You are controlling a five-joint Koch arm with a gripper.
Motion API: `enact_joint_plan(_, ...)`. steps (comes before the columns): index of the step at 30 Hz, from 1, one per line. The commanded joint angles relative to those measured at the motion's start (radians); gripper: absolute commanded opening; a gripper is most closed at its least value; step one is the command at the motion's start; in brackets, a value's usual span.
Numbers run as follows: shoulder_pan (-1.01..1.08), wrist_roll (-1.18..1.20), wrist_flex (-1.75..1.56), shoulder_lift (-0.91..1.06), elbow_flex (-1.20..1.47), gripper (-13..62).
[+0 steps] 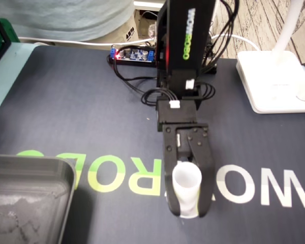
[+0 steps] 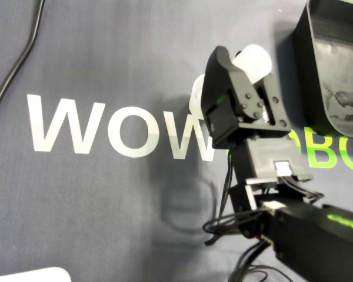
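Observation:
A small white cup (image 1: 186, 179) stands on the dark mat (image 1: 91, 117), over the printed lettering. My gripper (image 1: 188, 209) reaches down from the black arm (image 1: 185, 46), with one black finger pressed against each side of the cup, so it is shut on it. In the overhead view the gripper (image 2: 245, 67) covers most of the cup (image 2: 256, 59); only its rim and a strip at the left edge show. Whether the cup's base touches the mat I cannot tell.
A grey tray (image 1: 66, 170) sits at the fixed view's lower left and appears at the overhead view's upper right as the tray (image 2: 309, 41). A white lamp base (image 1: 274, 81), a controller board (image 1: 134, 53) with wires, and a black cable (image 2: 17, 64) lie around the mat.

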Motion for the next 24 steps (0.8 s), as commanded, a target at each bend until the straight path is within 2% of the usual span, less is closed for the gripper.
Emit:
enact_joint_plan(1,0.014,0.02,0.025,0.08,-0.052,2.2)
enact_joint_plan(10,0.074,0.118,0.252,0.256,-0.167,2.1)
enact_joint_plan(14,0.23,0.284,0.434,0.288,-0.371,2.1)
enact_joint_plan(17,0.31,0.414,0.575,0.281,-0.503,2.1)
enact_joint_plan(23,0.476,0.641,0.595,0.155,-0.695,2.0)
enact_joint_plan(24,0.518,0.736,0.601,0.124,-0.733,2.0)
